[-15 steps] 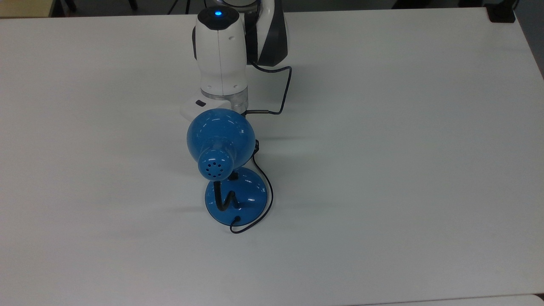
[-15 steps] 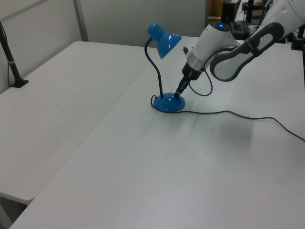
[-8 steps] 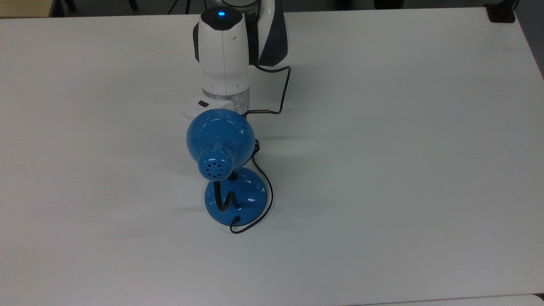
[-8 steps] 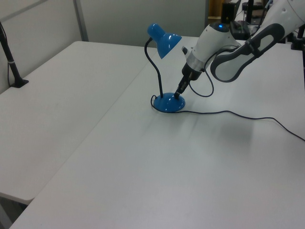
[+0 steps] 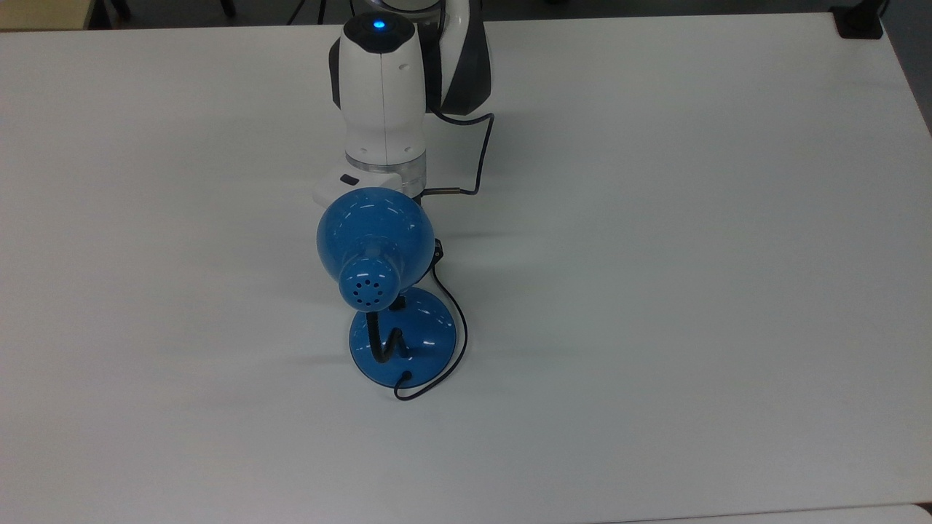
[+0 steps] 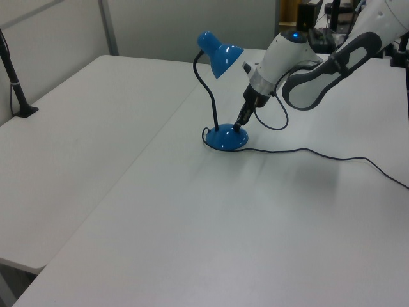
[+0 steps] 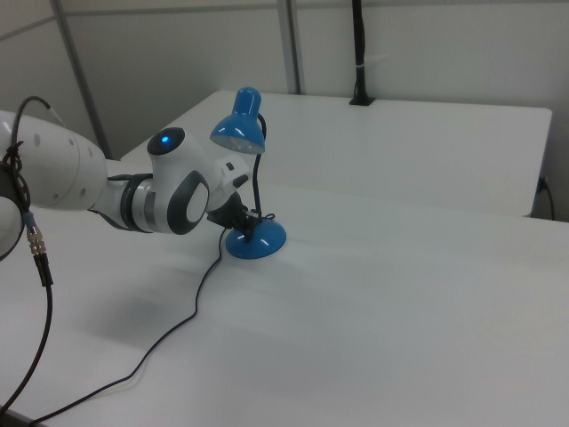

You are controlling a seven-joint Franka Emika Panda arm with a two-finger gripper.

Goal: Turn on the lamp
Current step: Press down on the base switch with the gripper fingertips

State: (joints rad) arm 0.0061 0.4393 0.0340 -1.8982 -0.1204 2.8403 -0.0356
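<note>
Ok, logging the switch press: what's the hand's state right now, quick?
Hand: tip down on the base of the lamp; it is closed.

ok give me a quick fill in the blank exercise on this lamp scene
1. The small glossy desk lamp with a dome shade is coloured ____.
2. In the left view, the robot gripper has its tip down at the lamp's round ____.
3. The lamp stands on a plain ____ table.
4. A thin black cord trails from the lamp across the ____.

Missing words: blue; base; white; table
</note>
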